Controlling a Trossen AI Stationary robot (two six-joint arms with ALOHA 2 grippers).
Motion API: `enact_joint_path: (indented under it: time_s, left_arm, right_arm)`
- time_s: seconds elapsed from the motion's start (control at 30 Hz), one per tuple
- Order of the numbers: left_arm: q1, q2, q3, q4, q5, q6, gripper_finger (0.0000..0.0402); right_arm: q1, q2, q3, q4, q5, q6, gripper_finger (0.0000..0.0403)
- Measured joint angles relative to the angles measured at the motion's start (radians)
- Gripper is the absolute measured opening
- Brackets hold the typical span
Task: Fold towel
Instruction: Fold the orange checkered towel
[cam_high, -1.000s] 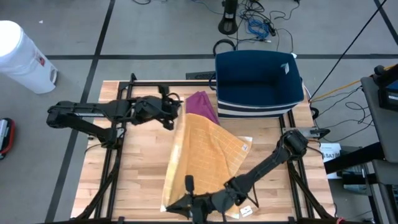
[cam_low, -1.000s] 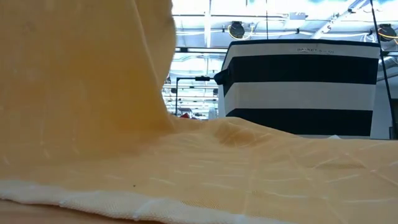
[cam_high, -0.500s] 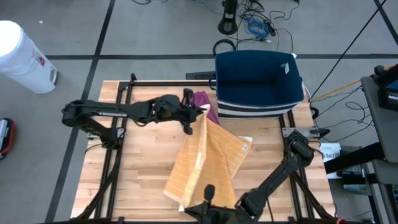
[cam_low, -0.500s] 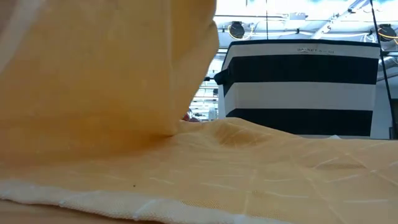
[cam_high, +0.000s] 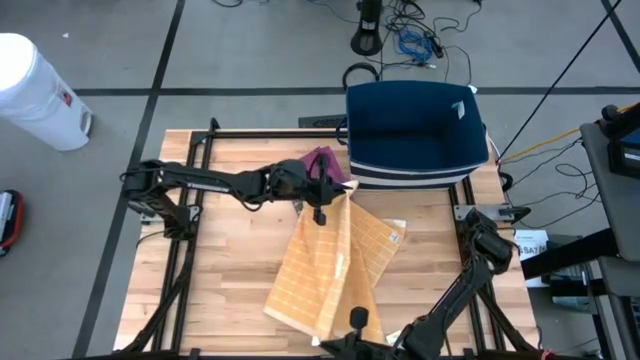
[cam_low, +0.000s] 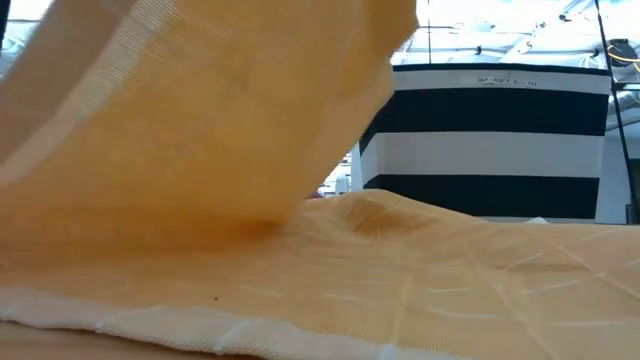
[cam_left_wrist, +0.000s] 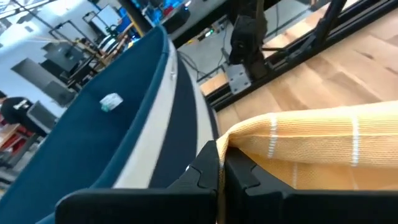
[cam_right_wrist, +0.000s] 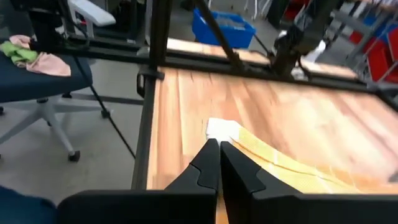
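Low view shows unreadable lettering atop the striped basket (cam_low: 495, 140); both jaws pinch the yellow towel (cam_high: 335, 265).

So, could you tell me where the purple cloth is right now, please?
In the high view, the purple cloth lies at the table's far edge, just left of the navy striped basket, with the left gripper and the yellow towel partly covering it.

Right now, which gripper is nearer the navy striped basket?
Left. The left gripper holds the yellow towel corner just beside the basket. The right gripper pinches the towel at the table's near edge, far from it.
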Motion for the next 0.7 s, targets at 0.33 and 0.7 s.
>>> enact_joint_path:
  time_s: [0.33, 0.7]
  left_arm:
    - [0.0, 0.113, 0.0, 0.097, 0.033, -0.035, 0.0]
    - [0.0, 0.26, 0.0, 0.308, 0.064, -0.103, 0.0]
  right_arm:
    - [0.035, 0.0, 0.0, -0.223, 0.016, 0.273, 0.0]
    - [0.047, 0.0, 0.0, -0.337, -0.08, 0.487, 0.0]
